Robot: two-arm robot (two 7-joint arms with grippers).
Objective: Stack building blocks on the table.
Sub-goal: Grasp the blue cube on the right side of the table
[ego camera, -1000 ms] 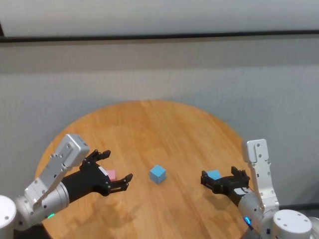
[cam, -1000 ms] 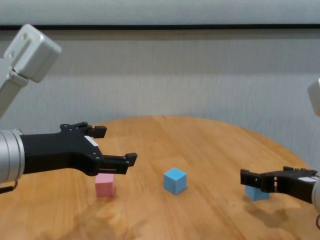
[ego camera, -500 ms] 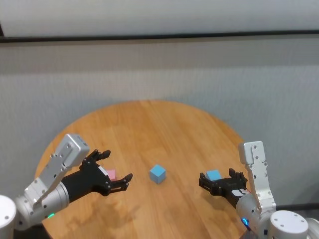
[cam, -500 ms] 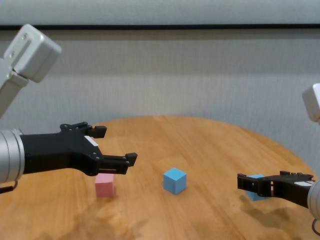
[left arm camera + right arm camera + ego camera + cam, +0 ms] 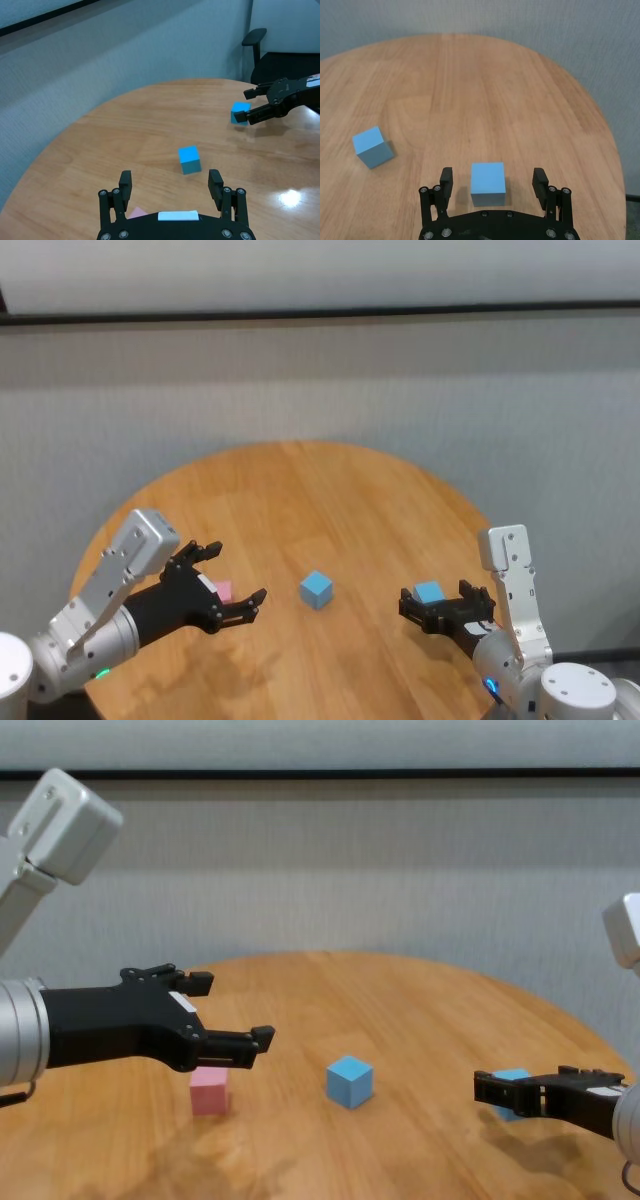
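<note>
Three building blocks lie apart on the round wooden table (image 5: 300, 490). A pale pink block (image 5: 224, 590) (image 5: 209, 1090) rests under my left gripper (image 5: 238, 572) (image 5: 237, 1008), which hovers open above it. A light blue block (image 5: 316, 589) (image 5: 349, 1081) (image 5: 372, 146) sits alone mid-table. The other light blue block (image 5: 429, 592) (image 5: 488, 182) sits between the spread fingers of my right gripper (image 5: 440, 598) (image 5: 492, 175), low near the table's right edge; the fingers stand apart from its sides. The left wrist view shows the pink block (image 5: 136, 213) just behind that gripper (image 5: 170, 177).
A grey wall runs behind the table. A dark office chair (image 5: 260, 50) stands beyond the table's edge on the right side. The table's rim (image 5: 607, 145) curves close beside the right gripper.
My right gripper has slid a little toward the table's middle, bringing its open fingers around the right blue block. The left arm and all blocks have stayed put.
</note>
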